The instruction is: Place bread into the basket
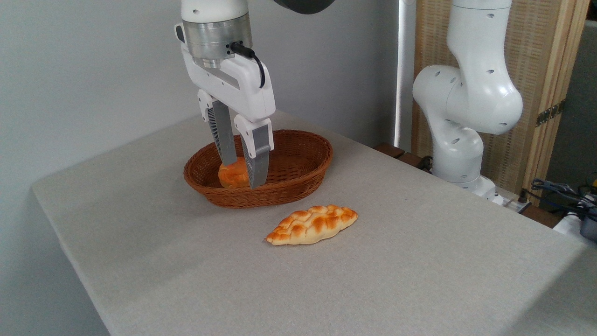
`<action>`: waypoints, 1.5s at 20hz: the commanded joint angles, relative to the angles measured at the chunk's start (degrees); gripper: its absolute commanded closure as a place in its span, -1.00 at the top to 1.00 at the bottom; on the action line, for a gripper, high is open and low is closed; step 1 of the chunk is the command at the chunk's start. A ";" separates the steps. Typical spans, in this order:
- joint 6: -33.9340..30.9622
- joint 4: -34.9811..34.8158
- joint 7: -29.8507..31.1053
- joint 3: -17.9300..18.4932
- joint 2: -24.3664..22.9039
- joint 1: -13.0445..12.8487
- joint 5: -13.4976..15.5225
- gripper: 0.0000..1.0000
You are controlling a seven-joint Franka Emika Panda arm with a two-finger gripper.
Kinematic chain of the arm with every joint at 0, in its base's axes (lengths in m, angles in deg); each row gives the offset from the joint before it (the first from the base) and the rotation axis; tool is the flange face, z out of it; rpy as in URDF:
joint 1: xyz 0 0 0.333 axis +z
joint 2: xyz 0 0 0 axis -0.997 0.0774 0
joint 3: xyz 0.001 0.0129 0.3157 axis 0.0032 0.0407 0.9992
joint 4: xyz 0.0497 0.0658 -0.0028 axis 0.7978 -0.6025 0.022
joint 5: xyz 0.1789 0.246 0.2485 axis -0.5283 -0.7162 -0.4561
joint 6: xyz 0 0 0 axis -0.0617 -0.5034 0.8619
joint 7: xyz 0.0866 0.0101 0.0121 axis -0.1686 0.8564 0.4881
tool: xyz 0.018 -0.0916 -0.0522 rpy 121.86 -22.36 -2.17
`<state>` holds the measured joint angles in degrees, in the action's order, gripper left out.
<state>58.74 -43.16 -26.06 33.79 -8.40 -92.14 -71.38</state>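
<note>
The bread [311, 224], a long braided golden loaf with pointed ends, lies flat on the table just in front of the basket's right half. The oval brown wicker basket [298, 140] stands behind it. My gripper [243, 175] hangs straight down over the basket's left end, open, its grey fingers [224, 135] hanging above the rim. A small round orange bun [233, 175] rests on the basket floor between and behind the fingertips, partly hidden by the near finger. The gripper is well left of and behind the bread, apart from it.
The arm's white base [459, 140] stands off the table's right edge, with cables [559, 191] beside it. Grey table surface [419, 270] stretches to the front and right of the bread. A wall runs behind the basket.
</note>
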 commanded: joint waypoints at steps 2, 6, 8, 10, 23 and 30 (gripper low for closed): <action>-1.37 1.04 -1.03 0.70 0.79 0.16 0.47 1.00; -1.37 1.04 -1.03 0.70 0.79 0.16 0.47 1.00; -1.37 1.04 -1.12 0.70 0.79 0.25 0.47 1.00; -1.46 1.04 -1.12 0.70 0.79 0.25 0.47 1.00; -0.32 -6.42 -1.12 0.53 -0.53 -0.02 0.12 1.00; 3.72 -15.47 -10.15 0.70 -2.81 -0.02 -0.23 1.00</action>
<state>60.20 -53.96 -30.64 33.89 -8.24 -91.92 -71.39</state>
